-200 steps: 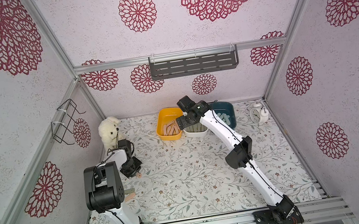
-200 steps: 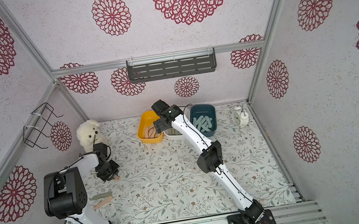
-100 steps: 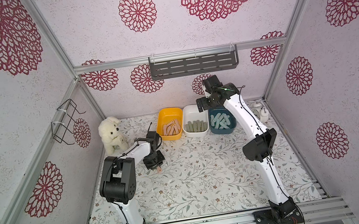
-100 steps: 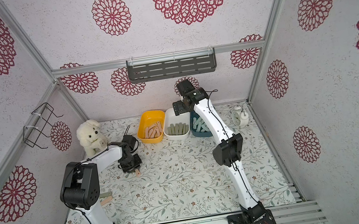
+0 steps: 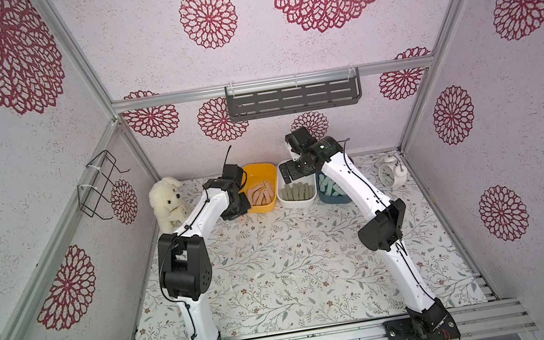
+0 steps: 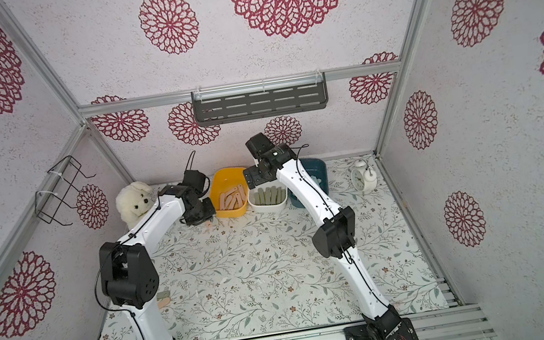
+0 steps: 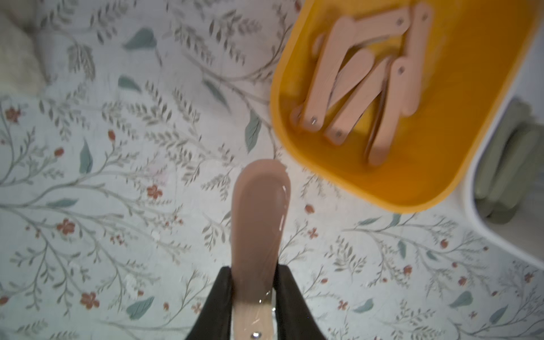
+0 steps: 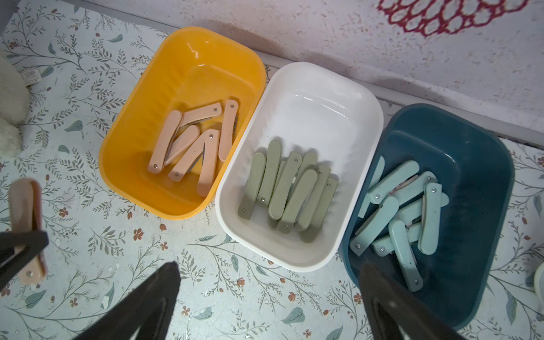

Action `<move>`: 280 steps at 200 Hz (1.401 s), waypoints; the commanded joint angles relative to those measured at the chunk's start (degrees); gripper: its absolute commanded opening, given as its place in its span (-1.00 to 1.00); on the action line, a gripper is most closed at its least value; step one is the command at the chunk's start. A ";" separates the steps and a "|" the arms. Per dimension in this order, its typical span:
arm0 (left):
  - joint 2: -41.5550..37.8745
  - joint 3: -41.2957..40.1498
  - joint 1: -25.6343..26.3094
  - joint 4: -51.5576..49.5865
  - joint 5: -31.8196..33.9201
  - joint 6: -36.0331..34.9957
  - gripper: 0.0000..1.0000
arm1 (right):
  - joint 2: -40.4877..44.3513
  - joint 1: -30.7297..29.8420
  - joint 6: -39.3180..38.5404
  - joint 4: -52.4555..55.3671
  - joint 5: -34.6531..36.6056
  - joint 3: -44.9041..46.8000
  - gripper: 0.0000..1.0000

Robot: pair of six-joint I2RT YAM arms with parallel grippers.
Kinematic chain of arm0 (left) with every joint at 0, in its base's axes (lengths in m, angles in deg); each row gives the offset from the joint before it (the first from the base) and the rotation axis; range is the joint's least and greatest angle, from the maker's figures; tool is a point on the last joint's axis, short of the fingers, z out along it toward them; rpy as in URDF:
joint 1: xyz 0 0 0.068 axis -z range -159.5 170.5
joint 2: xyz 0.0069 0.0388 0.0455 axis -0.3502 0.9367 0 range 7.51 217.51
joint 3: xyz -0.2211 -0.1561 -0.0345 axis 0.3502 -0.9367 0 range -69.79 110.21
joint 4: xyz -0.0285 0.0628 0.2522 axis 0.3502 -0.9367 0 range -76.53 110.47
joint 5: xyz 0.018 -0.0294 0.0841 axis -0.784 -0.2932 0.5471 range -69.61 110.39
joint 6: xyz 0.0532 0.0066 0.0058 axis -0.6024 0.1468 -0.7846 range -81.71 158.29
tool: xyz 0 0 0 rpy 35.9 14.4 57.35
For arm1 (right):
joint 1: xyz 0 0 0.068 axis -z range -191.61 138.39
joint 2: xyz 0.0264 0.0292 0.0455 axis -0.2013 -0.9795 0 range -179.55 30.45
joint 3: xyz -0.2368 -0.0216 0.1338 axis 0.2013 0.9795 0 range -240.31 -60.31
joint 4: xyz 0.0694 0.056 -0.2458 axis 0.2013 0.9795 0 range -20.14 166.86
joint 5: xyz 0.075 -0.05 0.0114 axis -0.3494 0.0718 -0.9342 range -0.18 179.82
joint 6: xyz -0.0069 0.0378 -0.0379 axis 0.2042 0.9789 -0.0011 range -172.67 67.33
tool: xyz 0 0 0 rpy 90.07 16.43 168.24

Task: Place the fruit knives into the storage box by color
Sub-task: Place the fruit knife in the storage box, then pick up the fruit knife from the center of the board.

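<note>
My left gripper is shut on a peach-pink fruit knife, held well off the floor beside the yellow-orange tub of the storage box. In both top views the left gripper sits at that tub's left edge. Several pink knives lie in the yellow tub, olive ones in the white tub, mint ones in the dark teal tub. My right gripper hangs open and empty above the tubs. Two loose knives lie by the left arm's elbow.
A white plush dog sits at the back left, close to the left arm. A white alarm clock stands at the back right. A grey slotted shelf hangs on the back wall and a wire rack on the left wall.
The left arm has carried the pink knife from the left side across to the yellow tub. The right arm has lifted off the tubs and now hovers over the white one.
</note>
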 commanded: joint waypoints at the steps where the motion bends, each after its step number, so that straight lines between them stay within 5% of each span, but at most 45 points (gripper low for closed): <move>1: 6.77 7.19 0.39 -0.20 0.74 -4.18 -0.71 | 2.01 1.41 -0.34 -0.35 1.11 -0.12 0.99; 65: 23.56 29.32 1.74 -3.03 -1.89 -6.29 -0.58 | 8.59 2.60 -2.73 -2.83 -0.56 7.95 0.99; 94: 23.77 29.95 1.78 -2.60 -2.58 -6.24 -0.23 | 11.49 1.71 -4.17 -4.31 -1.26 14.49 0.99; 129: 17.20 23.08 1.74 1.64 -2.61 -5.17 0.60 | 20.00 -1.48 -6.96 -18.84 -3.36 33.37 0.99; 161: 10.23 17.75 1.83 0.04 -1.88 -3.37 1.00 | 27.66 -2.74 -8.33 -26.34 -3.97 45.32 0.99; 204: -4.63 1.84 2.30 -2.83 0.29 3.09 0.95 | 42.00 -5.07 -5.44 -41.45 -6.99 68.61 0.99; 246: -25.06 -22.15 1.57 -8.37 5.16 12.84 0.95 | 45.01 -12.36 -0.19 -58.25 -11.07 88.01 0.99; 280: -38.42 -36.72 -3.22 -15.22 10.26 24.23 0.95 | 42.56 -15.56 2.49 -66.88 -18.12 93.56 0.99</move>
